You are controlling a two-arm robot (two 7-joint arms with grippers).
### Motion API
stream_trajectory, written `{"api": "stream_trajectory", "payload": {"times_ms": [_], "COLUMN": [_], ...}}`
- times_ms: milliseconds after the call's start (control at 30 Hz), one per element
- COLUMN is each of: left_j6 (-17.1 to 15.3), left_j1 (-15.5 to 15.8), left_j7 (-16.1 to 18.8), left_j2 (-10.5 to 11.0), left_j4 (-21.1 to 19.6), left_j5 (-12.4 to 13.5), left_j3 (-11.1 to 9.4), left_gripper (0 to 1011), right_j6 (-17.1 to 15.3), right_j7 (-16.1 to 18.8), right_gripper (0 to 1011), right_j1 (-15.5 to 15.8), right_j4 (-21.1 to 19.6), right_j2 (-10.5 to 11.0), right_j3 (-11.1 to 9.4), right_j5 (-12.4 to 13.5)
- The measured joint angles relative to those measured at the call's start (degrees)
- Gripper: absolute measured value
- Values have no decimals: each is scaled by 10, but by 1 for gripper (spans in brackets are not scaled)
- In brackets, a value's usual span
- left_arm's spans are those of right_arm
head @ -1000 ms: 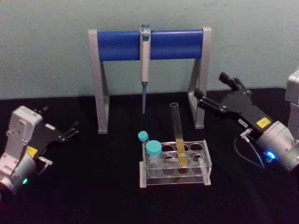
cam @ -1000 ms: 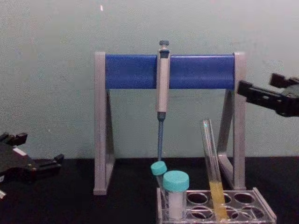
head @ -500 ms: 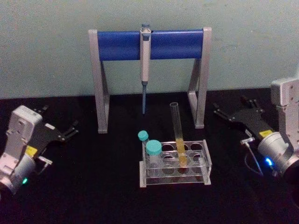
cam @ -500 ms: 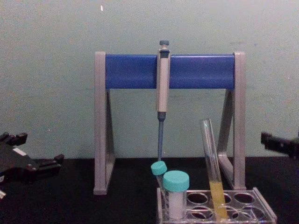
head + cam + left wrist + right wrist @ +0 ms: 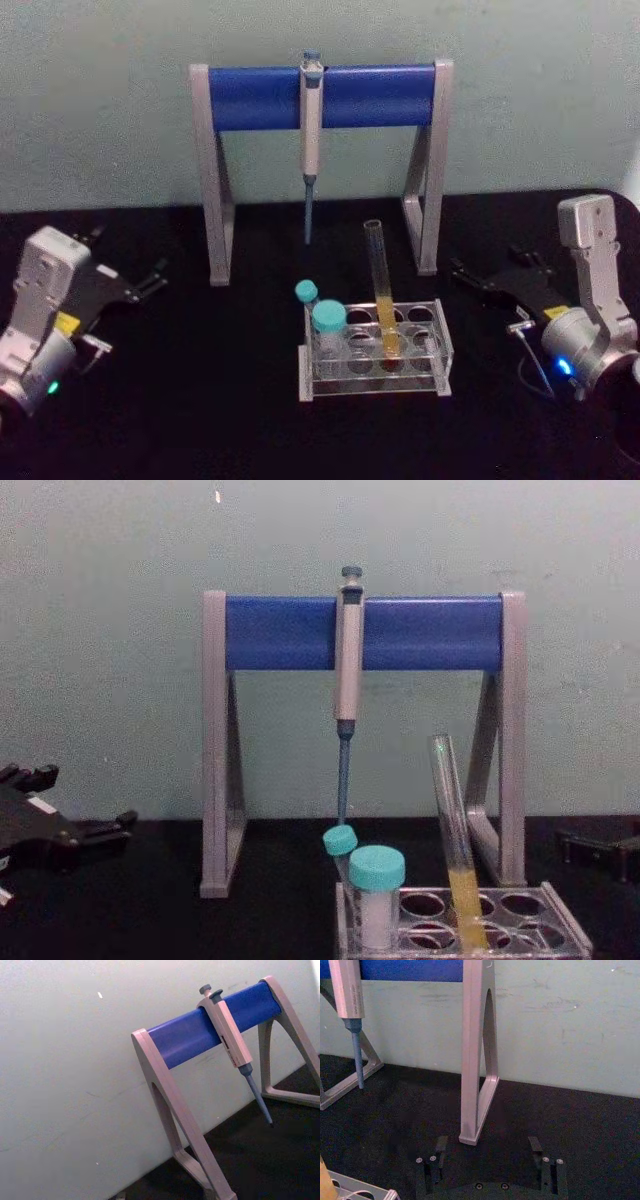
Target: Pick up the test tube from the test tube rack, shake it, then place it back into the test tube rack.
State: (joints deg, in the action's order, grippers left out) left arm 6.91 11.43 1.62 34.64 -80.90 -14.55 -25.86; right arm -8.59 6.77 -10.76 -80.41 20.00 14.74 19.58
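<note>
tube-wise, the long clear glass test tube (image 5: 381, 290) with yellow liquid leans in the low clear plastic rack (image 5: 437, 345). right gripper (image 5: 470, 274) waits at the rack's 2 o'clock, fingers apart. it should probably grab above the liquid, lifting straight. left gripper (image 5: 152, 281) parked at 9 o'clock, open too.

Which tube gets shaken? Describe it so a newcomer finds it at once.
Start at the blue-barred stand; in front of it sits the clear rack. The tube leans in a front-row hole, tall, uncapped, yellow liquid at the bottom. Its neighbours are shorter, with teal caps.
</note>
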Motion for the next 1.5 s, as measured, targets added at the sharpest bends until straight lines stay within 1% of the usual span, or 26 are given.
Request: {"api": "stream_trajectory", "payload": {"times_ms": [1500], "left_j6": [0], "left_j1": [0], "left_j7": [0], "left_j2": [0], "left_j4": [0], "left_j5": [0], "left_j3": [0], "left_gripper": [1001], "right_j6": [1], "right_j7": [-5], "right_gripper": [1000], "right_j1": [3], "right_j4": [-7], "right_j2": [2], "right_j3": [1], "right_j5": [-1]}}
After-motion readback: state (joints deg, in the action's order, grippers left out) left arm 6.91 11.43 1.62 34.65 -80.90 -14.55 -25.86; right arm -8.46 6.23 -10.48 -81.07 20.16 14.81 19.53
